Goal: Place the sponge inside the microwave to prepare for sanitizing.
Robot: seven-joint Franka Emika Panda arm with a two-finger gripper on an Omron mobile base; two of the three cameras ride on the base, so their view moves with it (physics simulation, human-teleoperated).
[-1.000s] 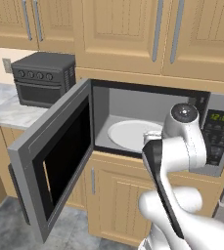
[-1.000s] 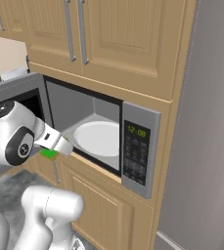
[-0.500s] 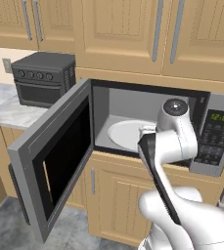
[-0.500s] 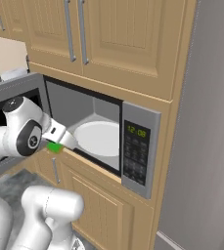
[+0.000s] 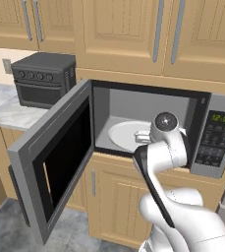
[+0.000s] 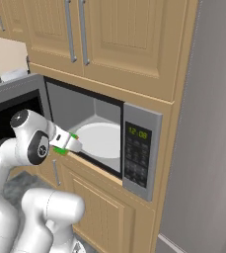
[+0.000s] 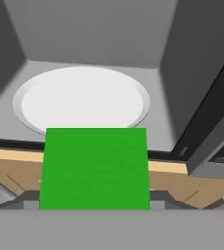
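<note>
Sponge (image 7: 94,168) sits pinched between the end effector (image 6: 67,144) fingers at the microwave (image 5: 205,135) threshold, leading edge just short of the white plate (image 7: 84,102). Judged light, soft and compressible, so the present grip across its flat sides suits; beyond lies the white plate in the grey cavity.

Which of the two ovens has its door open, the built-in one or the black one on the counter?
The built-in microwave: its door swings wide, showing the white plate. The black toaster oven is closed.
</note>
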